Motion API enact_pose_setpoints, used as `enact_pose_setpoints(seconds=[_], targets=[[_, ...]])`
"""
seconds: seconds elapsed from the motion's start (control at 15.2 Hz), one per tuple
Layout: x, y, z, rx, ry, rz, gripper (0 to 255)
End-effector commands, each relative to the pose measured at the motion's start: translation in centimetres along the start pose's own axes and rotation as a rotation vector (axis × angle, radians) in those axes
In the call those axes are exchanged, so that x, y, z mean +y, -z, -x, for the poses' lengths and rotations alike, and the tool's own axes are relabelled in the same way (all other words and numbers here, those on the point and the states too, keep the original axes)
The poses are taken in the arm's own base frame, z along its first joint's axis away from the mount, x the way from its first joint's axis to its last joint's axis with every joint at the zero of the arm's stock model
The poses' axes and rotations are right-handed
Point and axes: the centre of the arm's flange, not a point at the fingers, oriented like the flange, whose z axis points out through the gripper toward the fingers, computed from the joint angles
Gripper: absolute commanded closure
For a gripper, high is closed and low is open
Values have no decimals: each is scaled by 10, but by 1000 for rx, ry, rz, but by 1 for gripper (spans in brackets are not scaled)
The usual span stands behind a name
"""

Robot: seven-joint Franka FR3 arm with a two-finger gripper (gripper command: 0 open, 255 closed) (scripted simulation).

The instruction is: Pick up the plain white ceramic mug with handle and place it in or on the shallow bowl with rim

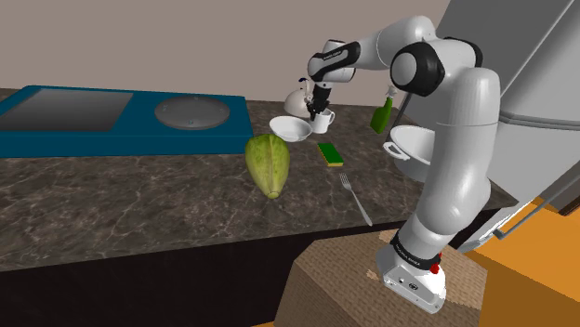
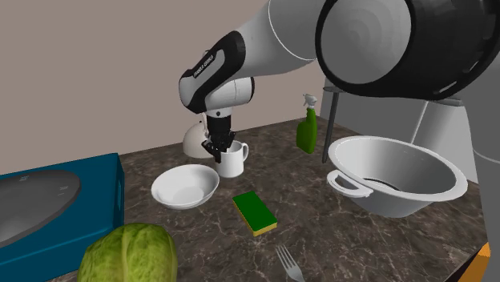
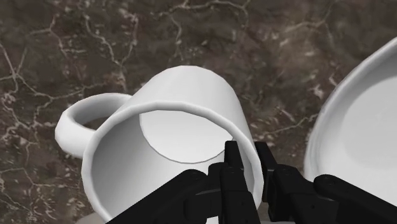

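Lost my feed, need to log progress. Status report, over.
Gripper shut on mug rim, one finger inside. Mug upright beside bowl, not yet in it. Nothing but the other finger between them.

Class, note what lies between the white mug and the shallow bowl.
Bare countertop separates mug and bowl; one finger of the gripper, outside the mug's wall, stands there. Wrist view shows it.

Soft, even, rather dim light, with gentle grey shading inside the mug (image 3: 124, 167).
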Motion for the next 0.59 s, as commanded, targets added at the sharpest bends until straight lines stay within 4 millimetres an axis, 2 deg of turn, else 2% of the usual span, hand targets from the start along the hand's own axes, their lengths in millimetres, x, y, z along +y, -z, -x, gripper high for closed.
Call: enact_pose_setpoints(seconds=[0.0, 0.53], targets=[[0, 10, -1, 1, 0, 0, 255], [0, 52, -4, 1, 0, 0, 255]])
